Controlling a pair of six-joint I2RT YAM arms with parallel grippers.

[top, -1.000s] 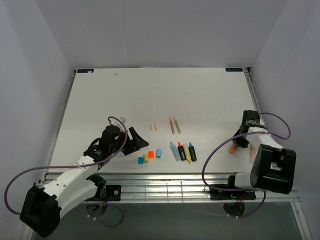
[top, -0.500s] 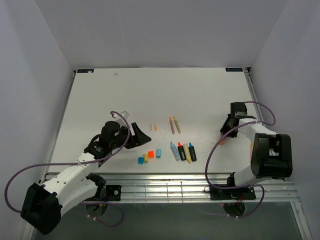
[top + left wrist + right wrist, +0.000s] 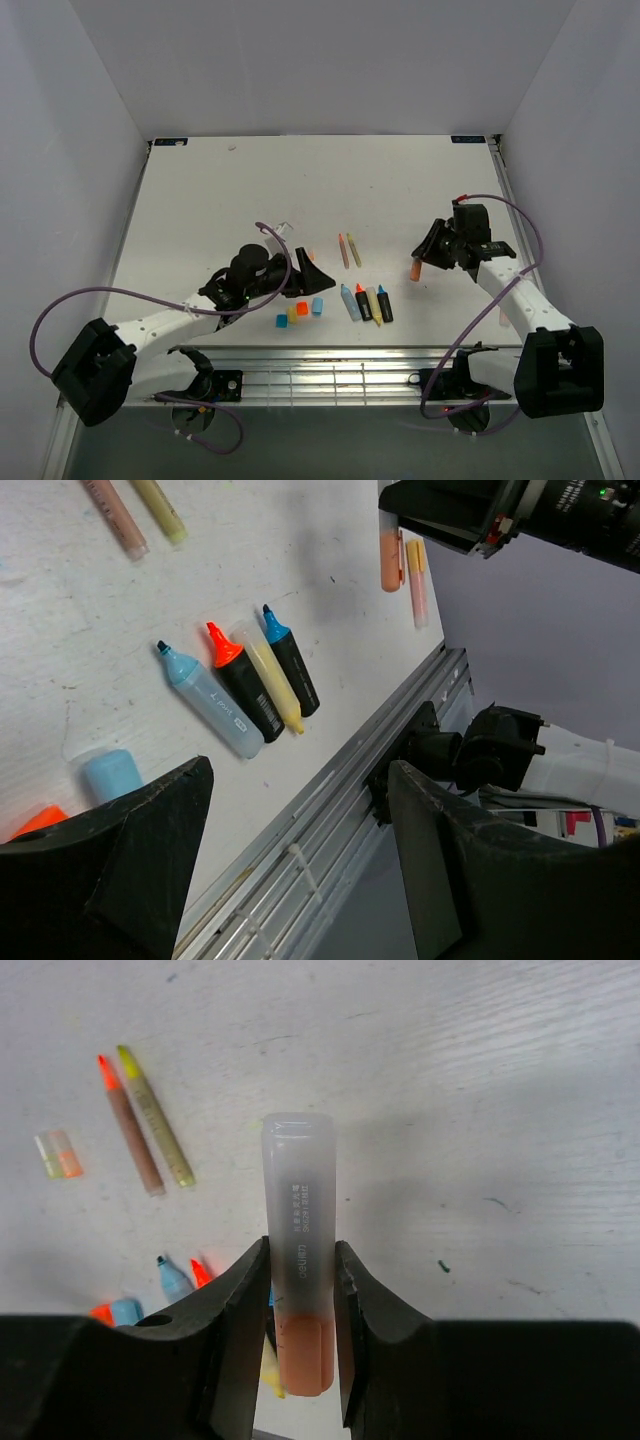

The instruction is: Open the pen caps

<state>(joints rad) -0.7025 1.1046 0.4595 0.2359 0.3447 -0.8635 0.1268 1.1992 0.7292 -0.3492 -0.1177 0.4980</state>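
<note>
Top external: right hand has carried the orange pen inward.

The worktop is matt white, faintly scuffed. The pen is frosted, smooth plastic; the right hand gripping it, matt black plastic. The markers look glossy, the caps beside them smooth plastic. The rail beside the markers is dull metal.

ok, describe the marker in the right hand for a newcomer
Go to the table's right side, to the right hand. Clamped in it is a stubby marker. Unlike the four bare-tipped markers near the front edge, it is frosted pale with a peach end.
</note>
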